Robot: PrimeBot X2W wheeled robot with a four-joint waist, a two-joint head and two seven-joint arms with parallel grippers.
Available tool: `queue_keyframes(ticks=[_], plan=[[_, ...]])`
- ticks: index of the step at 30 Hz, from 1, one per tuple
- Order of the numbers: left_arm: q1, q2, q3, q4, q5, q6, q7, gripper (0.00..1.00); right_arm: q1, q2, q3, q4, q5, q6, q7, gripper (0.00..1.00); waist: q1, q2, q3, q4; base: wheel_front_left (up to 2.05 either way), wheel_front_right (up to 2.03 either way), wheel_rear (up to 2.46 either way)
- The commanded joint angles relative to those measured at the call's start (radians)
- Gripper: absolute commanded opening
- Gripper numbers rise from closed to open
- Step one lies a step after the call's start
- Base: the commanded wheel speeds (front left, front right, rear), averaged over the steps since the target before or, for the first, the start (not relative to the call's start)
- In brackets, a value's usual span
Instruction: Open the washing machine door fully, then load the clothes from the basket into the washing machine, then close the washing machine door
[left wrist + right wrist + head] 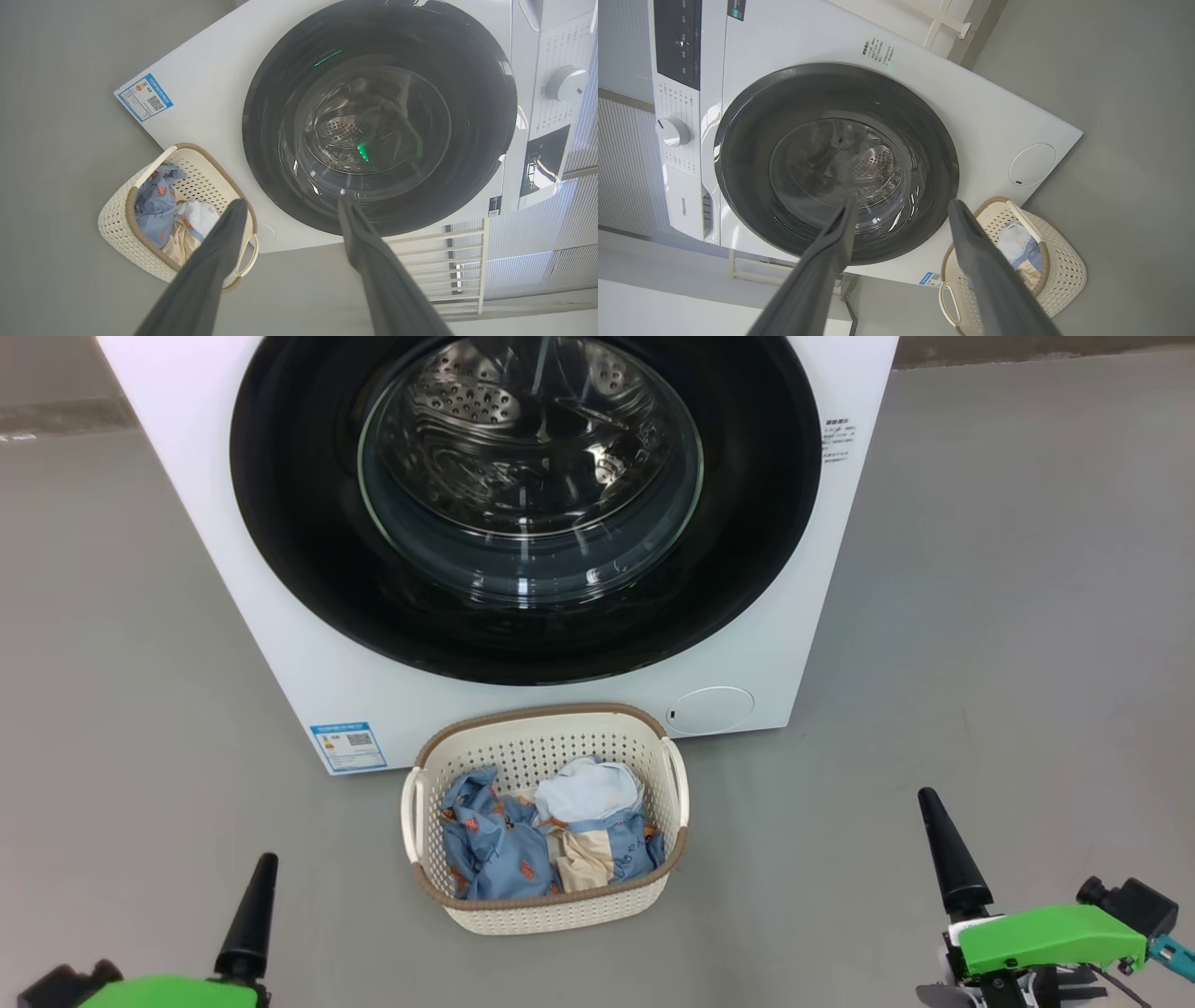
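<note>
A plain grey floor [1027, 616] spreads out, with a white slatted rack [483, 270] near a pale ribbed wall [528, 275].

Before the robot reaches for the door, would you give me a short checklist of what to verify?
1. The left hand is open and empty: ok.
2. The right hand is open and empty: ok.
3. The washing machine door is open: not ok, it sits shut.
4. The basket is clear of the door's swing: cannot tell; it stands close in front of the washing machine.
5. The clothes all lie inside the basket: ok.
</note>
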Motion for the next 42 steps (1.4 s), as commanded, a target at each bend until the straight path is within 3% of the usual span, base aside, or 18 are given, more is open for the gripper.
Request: queue_keyframes(ticks=[1,42], plan=[[-0.050,0.034,0.009,-0.033,0.030,-0.002,-0.012,1.00,-0.052,-0.007,0.020,-0.029,-0.036,0.001,-0.012,1.00,-0.0001,0.0000,0.000,-0.001,0.00,0.00,0.00],[-0.072,0.161,-0.083,-0.038,0.560,-0.003,-0.130,1.00,-0.121,-0.012,0.090,0.012,-0.641,0.001,-0.128,1.00,-0.0001,0.0000,-0.012,-0.006,0.00,0.00,0.00]])
